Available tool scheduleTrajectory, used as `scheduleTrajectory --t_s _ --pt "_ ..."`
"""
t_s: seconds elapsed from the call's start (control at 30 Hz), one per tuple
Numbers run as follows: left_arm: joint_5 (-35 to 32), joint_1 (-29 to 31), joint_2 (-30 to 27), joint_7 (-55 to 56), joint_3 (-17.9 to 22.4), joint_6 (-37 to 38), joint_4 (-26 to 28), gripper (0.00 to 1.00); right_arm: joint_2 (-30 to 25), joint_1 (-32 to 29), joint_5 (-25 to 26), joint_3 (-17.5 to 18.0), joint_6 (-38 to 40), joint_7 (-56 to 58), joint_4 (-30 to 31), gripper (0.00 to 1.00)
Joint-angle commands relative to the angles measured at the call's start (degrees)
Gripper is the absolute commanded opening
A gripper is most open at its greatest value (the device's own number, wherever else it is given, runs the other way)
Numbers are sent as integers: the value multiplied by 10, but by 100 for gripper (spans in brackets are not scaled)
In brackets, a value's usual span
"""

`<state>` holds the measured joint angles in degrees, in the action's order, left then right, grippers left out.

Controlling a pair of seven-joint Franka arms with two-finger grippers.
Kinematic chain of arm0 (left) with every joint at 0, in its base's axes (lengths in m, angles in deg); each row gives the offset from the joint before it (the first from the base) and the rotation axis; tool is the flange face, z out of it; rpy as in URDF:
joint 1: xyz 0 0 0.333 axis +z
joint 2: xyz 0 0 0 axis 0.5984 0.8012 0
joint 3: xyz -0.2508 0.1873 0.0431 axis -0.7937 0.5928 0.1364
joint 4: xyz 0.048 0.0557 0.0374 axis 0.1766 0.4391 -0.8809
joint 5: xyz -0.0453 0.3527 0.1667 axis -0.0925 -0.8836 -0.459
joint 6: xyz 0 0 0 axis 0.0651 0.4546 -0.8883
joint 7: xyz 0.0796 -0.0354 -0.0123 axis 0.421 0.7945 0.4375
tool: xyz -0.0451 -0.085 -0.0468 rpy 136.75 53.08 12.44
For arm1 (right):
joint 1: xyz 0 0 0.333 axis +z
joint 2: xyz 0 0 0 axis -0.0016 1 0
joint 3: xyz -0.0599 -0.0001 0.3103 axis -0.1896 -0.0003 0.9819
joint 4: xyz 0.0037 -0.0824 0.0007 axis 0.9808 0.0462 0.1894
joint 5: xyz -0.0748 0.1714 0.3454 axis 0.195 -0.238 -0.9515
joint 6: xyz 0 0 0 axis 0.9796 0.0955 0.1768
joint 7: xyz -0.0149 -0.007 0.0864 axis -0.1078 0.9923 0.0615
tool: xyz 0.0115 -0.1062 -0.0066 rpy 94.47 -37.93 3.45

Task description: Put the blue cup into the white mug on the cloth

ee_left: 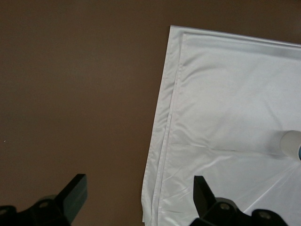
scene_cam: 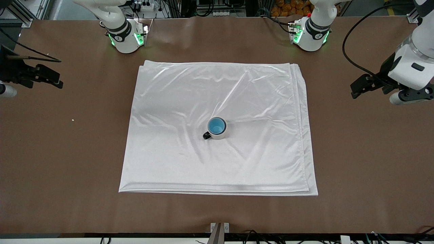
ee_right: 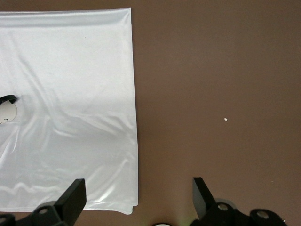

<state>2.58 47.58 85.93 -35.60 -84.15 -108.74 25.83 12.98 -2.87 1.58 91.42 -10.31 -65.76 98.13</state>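
Sitting mid-cloth point(scene_cam: 176, 162), blue cup point(scene_cam: 216, 126) inside white mug point(scene_cam: 218, 133), edges well apart.

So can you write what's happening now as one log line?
blue cup: inside white mug on cloth | left hand: open, empty | right hand: open, empty

A broad worktop point(scene_cam: 356, 162) with a matte brown covering fills nearly the whole front view; the covering shows faint ripples near its upper edge. A tiny pale speck point(scene_cam: 72, 120) lies on the brown surface toward the right arm's end of the worktop. Above the worktop's upper edge stand grey metal frame rails point(scene_cam: 25, 13), tangled dark cables point(scene_cam: 210, 8), a white power strip point(scene_cam: 144, 6) and a heap of orange objects point(scene_cam: 288, 6). At the worktop's edge nearest the front camera sits a small metal bracket point(scene_cam: 219, 227), with more cables point(scene_cam: 257, 237) below it. Light falls evenly, without hard shadows.
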Motion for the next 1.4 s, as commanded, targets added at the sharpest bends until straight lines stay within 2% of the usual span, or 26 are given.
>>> scheduleTrajectory --t_s 0.0,0.5,1.37 --pt "16 25 -17 -13 -5 -12 30 100 -16 -11 -13 2 -22 8 24 100" --pt "44 73 -21 -72 -6 -84 93 100 -17 -28 -12 2 -37 18 24 100" --pt "34 71 -18 -71 -10 -88 94 100 -20 -48 -12 0 -20 35 22 100"
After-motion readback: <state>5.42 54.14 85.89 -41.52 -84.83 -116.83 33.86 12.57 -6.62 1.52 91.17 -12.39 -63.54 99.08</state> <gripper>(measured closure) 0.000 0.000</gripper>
